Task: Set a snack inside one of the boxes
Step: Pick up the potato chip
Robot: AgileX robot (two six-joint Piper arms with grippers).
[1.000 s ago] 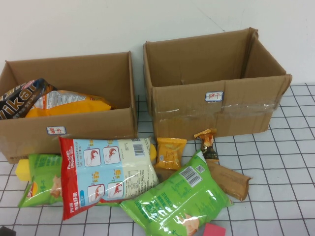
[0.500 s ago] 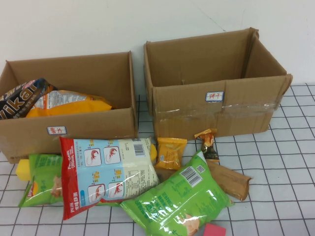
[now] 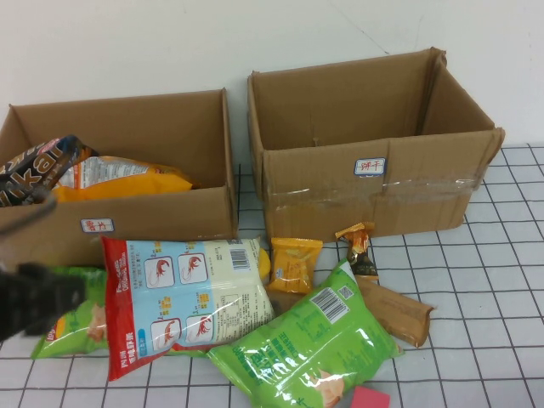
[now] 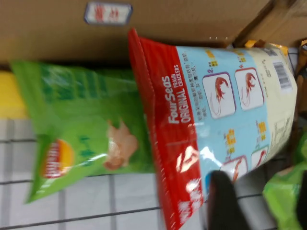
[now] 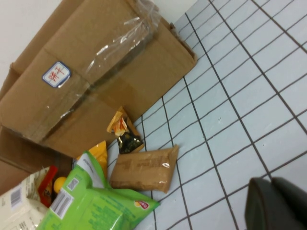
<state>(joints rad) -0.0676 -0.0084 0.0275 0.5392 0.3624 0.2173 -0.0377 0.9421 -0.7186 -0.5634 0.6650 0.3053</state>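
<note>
At the nine o'clock edge of the gridded white table [image 3: 510, 340], the left gripper [image 3: 34, 297] shows as a dark blur over the small green chip bag [image 3: 72, 319]; whether its fingers are spread or closed cannot be told. The left wrist view shows one dark finger [image 4: 225, 201] over the red hem of the prawn cracker bag [image 4: 230, 110], a glossy red, pale-blue and cream pillow lying partly over that crinkly green bag. Behind them stands the left cardboard box [image 3: 153, 212], plain brown with a small white label, holding an orange snack bag [image 3: 119, 180] and a dark foil packet [image 3: 38, 170].

Toward six o'clock lies the large green chip bag [image 3: 310, 344], shiny, with a white barcode patch. Just behind it sit a small square orange packet [image 3: 294, 264], a twisted dark-and-gold wrapper [image 3: 359, 246] and a flat matte brown packet [image 3: 398, 313], its end tucked under the large green bag. At one o'clock stands the right cardboard box [image 3: 374, 191], taller, taped across the front with clear film and open on top.

The right gripper [image 5: 280, 203] appears only in its own wrist view as a dark rounded body over bare tiles, well apart from the snacks; it is shut on nothing.
</note>
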